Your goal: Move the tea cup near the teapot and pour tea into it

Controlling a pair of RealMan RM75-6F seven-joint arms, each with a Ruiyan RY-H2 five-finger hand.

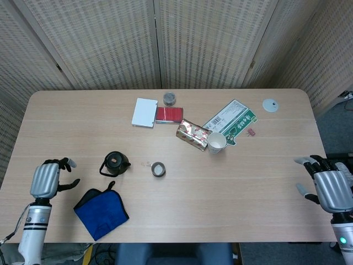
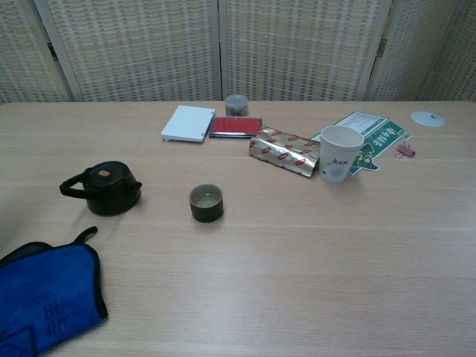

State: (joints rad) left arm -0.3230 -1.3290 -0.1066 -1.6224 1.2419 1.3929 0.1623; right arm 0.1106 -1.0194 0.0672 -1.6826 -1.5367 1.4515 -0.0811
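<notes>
glossy dark teapot (image 2: 109, 187), matt wood-grain table (image 2: 297, 245), blue cloth (image 2: 44, 301), shiny foil packet (image 2: 285, 151), paper cup (image 2: 338, 154)

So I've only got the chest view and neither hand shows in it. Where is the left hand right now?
Observer: The left hand is near the table's front left corner, apart from the teapot, holding nothing, fingers apart.
Operator: And the right one?
Observer: The right hand is at the table's right edge, near the front, also open and holding nothing.
Operator: Which is closer to the tea cup?
Observer: From above, the tea cup sits just right of the teapot, so the left hand is the nearer one; the right hand is much further away.
</notes>
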